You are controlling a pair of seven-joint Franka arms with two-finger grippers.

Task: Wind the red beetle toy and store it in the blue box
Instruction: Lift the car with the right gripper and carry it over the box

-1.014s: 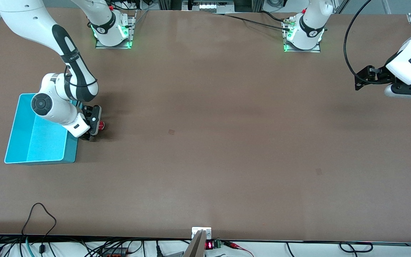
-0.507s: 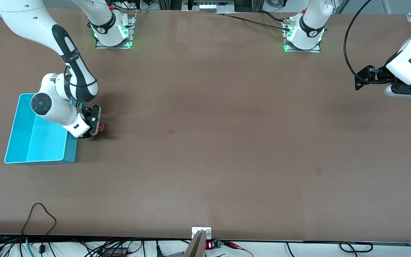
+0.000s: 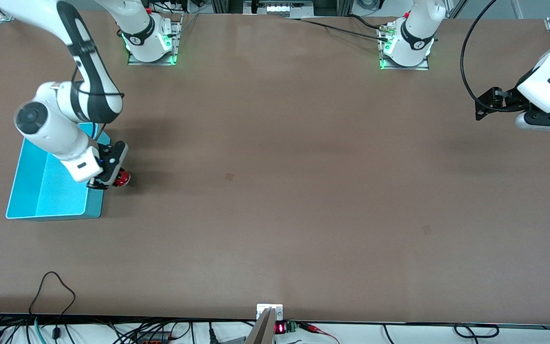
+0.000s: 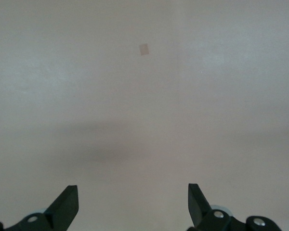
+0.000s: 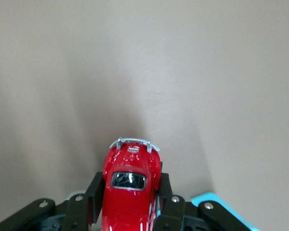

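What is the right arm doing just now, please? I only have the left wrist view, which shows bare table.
Observer: The right gripper is shut on the beetle, fingers on its two sides.
Operator: Thank you. Is the beetle in the box?
Observer: Not yet; in the front view it is beside the box, over the table next to the wall that faces the left arm's end.
Operator: And where is my own arm?
Observer: The left gripper waits at its own end of the table, with nothing else near it.
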